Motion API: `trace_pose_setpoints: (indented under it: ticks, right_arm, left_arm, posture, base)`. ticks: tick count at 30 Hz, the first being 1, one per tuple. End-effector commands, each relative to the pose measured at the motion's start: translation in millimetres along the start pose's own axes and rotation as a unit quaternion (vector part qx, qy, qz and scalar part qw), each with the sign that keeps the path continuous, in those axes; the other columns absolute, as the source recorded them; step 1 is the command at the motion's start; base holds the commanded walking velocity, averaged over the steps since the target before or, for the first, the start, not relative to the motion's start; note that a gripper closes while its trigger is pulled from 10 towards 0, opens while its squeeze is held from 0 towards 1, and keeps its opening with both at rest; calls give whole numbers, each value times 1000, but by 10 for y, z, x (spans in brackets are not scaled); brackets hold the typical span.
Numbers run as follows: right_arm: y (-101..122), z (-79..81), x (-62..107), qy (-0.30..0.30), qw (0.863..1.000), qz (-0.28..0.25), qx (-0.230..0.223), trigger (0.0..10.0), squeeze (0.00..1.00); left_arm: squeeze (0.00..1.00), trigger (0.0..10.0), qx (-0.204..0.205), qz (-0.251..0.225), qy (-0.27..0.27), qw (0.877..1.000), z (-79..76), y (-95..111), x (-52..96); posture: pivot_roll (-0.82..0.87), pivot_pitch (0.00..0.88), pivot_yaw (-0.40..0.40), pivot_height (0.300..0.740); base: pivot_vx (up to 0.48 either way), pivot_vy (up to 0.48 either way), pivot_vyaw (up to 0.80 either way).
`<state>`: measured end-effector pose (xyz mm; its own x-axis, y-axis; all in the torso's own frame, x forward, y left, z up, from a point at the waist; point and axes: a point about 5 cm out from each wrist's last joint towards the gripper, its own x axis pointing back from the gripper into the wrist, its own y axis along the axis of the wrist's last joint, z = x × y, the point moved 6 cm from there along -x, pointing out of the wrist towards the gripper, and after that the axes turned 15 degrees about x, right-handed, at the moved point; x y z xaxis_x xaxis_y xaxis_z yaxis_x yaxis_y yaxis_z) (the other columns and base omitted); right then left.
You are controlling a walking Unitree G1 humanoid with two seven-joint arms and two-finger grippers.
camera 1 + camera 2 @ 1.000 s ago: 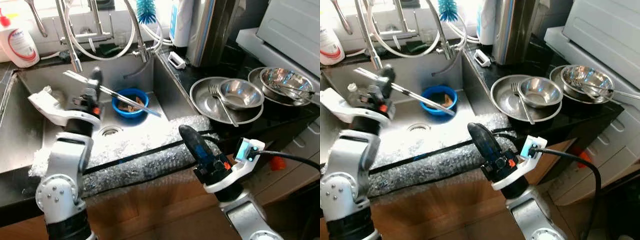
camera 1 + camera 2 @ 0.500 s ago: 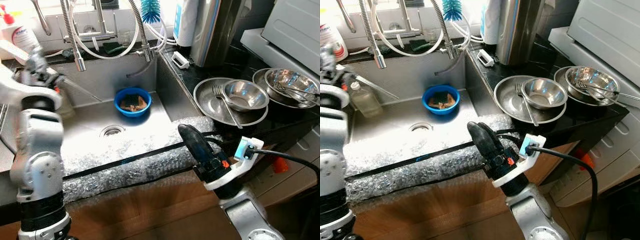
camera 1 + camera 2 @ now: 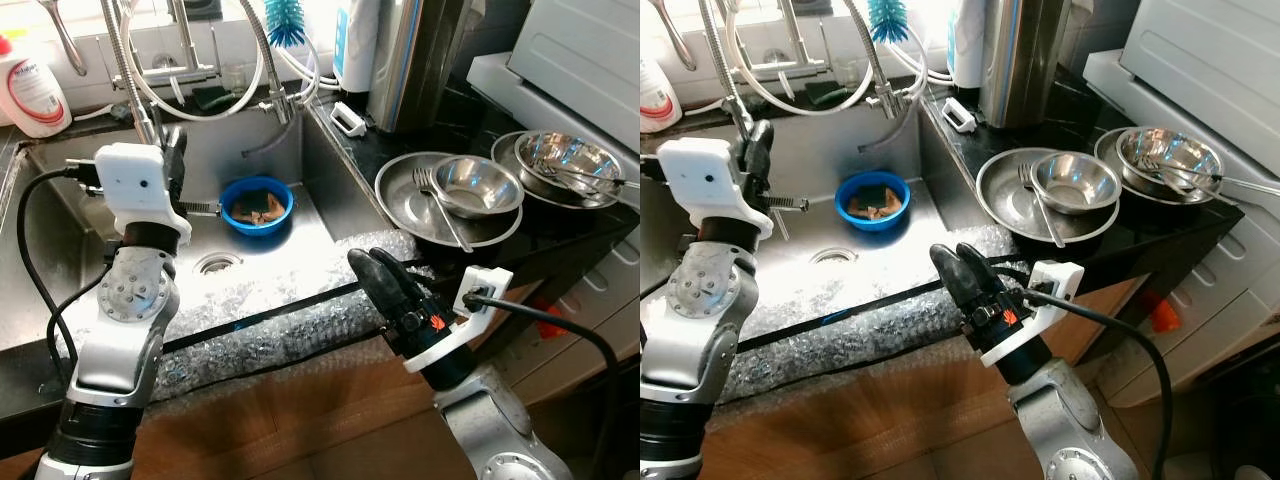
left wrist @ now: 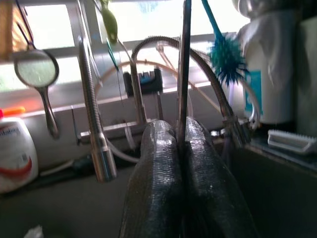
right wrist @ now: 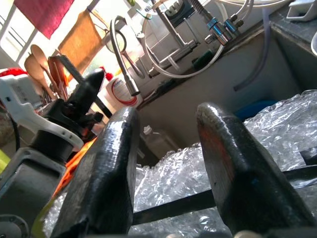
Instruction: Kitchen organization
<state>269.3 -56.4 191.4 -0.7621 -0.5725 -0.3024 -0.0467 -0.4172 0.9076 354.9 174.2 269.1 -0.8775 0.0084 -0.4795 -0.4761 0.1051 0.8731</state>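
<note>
We see the L gripper (image 4: 182, 148) raised over the sink (image 3: 60, 270), jaws pinched on a thin metal utensil (image 4: 184, 64) sticking up between them; R gripper (image 5: 168, 129) apart, empty, above bubble wrap (image 3: 290, 310).

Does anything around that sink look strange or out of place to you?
Yes: bubble wrap is draped over the sink's front edge, odd for a kitchen. A blue bowl holding scraps sits in the basin.
</note>
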Motion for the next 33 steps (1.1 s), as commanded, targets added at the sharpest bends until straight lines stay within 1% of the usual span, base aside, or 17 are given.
trace_pose_setpoints:
  ticks: [1, 3, 4, 5, 8, 9, 11, 12, 13, 14, 21, 30, 31, 33]
  right_arm:
    - [-7, -13, -5, -10, 1000, 6, 20, 10000, 0]
    - [-29, -64, -9, -27, 998, 15, 54, 10000, 0]
    - [-86, -200, -13, -66, 990, 36, 117, 10000, 0]
    - [-91, -313, -3, -99, 982, 42, 153, 10000, 0]
    - [-68, -384, 10, -118, 976, 42, 178, 10000, 0]
    - [-49, -411, 14, -125, 973, 39, 188, 10000, 0]
    - [-52, -408, 12, -125, 974, 39, 187, 10000, 0]
    - [-59, -403, 9, -123, 972, 42, 196, 10000, 0]
    - [-59, -403, 9, -123, 972, 42, 196, 10000, 0]
    - [-75, -397, 1, -124, 970, 43, 204, 10000, 0]
    - [-110, -396, -3, -127, 965, 47, 224, 10000, 0]
    - [-92, -412, -5, -133, 959, 46, 247, 10000, 0]
    - [-91, -433, 0, -139, 955, 49, 259, 10000, 0]
    - [-91, -453, 6, -145, 952, 50, 264, 10000, 0]
  left_arm:
    - [0, 10000, -19, 36, 10, 999, 63, -200, 60]
    - [0, 10000, -12, 40, 11, 999, 80, -232, 71]
    - [0, 10000, -18, 63, 22, 998, 137, -342, 89]
    - [0, 10000, -11, 74, 29, 997, 175, -402, 108]
    - [0, 10000, -4, 80, 37, 996, 209, -432, 123]
    - [0, 10000, 11, 84, 59, 995, 282, -451, 130]
    - [0, 10000, 18, 87, 71, 994, 326, -463, 132]
    - [251, 10000, 24, 90, 82, 992, 369, -477, 135]
    - [251, 10000, 24, 90, 82, 992, 369, -477, 135]
    - [1000, 10000, 32, 94, 93, 991, 410, -494, 141]
    - [1000, 10000, 37, 97, 92, 990, 404, -500, 139]
    - [1000, 10000, 50, 90, 91, 991, 375, -467, 131]
    - [1000, 10000, 49, 87, 89, 991, 372, -451, 121]
    - [1000, 10000, 50, 83, 88, 991, 372, -426, 108]
  posture:
    - [-13, 107, 9, 740]
    - [-17, 110, 9, 740]
    - [-15, 113, 9, 740]
    - [-13, 113, 9, 740]
    - [-13, 116, 11, 740]
    - [-10, 120, 7, 740]
    - [-12, 120, 6, 740]
    - [-12, 122, 6, 740]
    - [-12, 122, 6, 740]
    - [-10, 123, 6, 740]
    - [-12, 125, 5, 740]
    - [-14, 127, 6, 740]
    - [-13, 127, 4, 740]
    - [-13, 128, 6, 740]
  base:
    - [0, 0, 0]
    - [0, 0, 0]
    - [0, 0, 0]
    - [0, 0, 0]
    - [0, 0, 0]
    - [0, 0, 0]
    - [0, 0, 0]
    - [0, 0, 0]
    - [0, 0, 0]
    - [0, 0, 0]
    - [0, 0, 0]
    - [0, 0, 0]
    - [0, 0, 0]
    - [0, 0, 0]
